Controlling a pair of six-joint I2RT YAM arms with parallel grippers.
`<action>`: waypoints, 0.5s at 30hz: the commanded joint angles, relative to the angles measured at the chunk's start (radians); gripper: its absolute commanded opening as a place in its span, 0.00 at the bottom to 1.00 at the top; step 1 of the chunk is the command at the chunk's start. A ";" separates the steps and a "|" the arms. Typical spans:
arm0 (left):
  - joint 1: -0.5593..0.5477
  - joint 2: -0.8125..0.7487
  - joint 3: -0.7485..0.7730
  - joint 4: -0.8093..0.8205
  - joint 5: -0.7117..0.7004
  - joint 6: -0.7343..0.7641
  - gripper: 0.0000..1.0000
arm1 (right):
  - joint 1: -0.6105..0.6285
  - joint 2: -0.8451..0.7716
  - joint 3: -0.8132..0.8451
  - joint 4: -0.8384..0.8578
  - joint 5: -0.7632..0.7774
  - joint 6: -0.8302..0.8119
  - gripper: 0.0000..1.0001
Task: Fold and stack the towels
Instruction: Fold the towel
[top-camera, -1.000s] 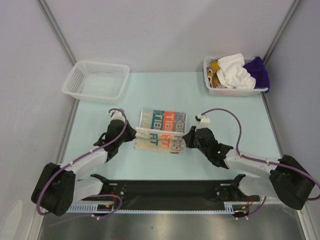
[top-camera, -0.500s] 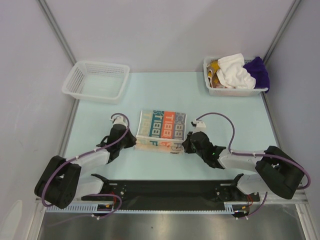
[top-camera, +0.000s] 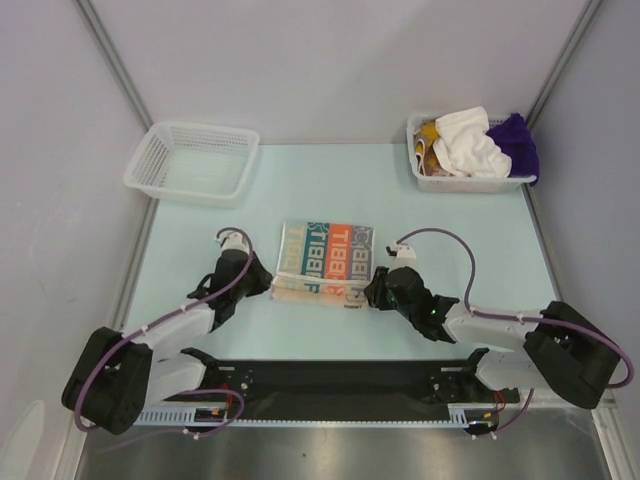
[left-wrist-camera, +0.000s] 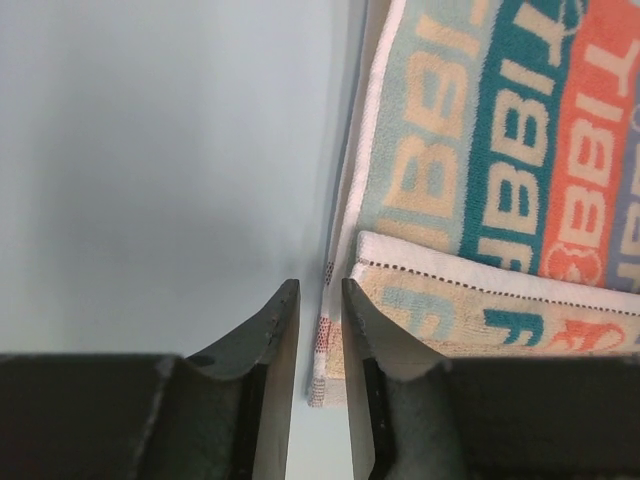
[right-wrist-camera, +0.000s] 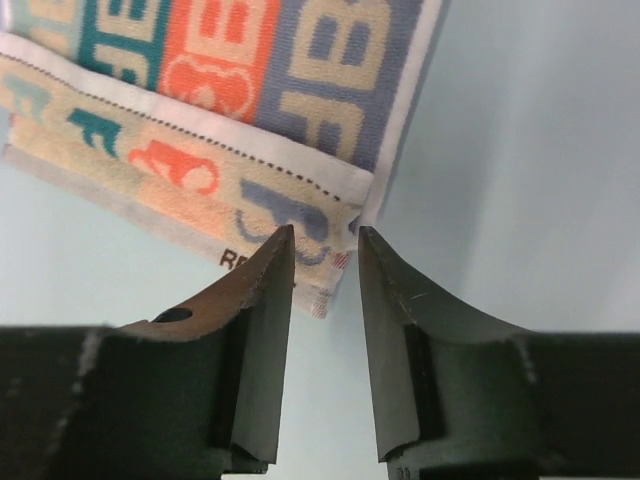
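The orange-teal-white printed towel (top-camera: 325, 262) lies folded flat on the table's middle, a narrow strip of it doubled over along its near edge. My left gripper (top-camera: 263, 284) sits low at the towel's near left corner. In the left wrist view the left gripper (left-wrist-camera: 320, 285) is open by a narrow gap, and the towel (left-wrist-camera: 480, 180) edge lies loose between the fingers. My right gripper (top-camera: 373, 294) sits at the near right corner. In the right wrist view the right gripper (right-wrist-camera: 325, 232) is open wider, and the towel (right-wrist-camera: 250, 80) corner lies just past the fingertips, unpinched.
An empty white mesh basket (top-camera: 192, 160) stands at the back left. A second basket (top-camera: 470, 182) at the back right holds a white towel (top-camera: 468, 140), a purple towel (top-camera: 515, 140) and a mustard one (top-camera: 428, 135). Grey walls enclose the table.
Both grippers were shut on the towel's near corners and carried them down. Now both have opened and let go, and the folded edge lies flat.
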 joint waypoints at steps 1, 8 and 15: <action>0.000 -0.069 0.018 -0.025 -0.018 0.006 0.29 | 0.017 -0.080 0.010 -0.040 0.036 -0.003 0.38; -0.007 0.002 0.162 -0.088 -0.005 0.084 0.32 | 0.000 -0.160 0.111 -0.175 0.121 -0.023 0.44; -0.066 0.300 0.333 -0.091 0.044 0.130 0.29 | -0.045 0.159 0.301 -0.186 0.033 -0.080 0.40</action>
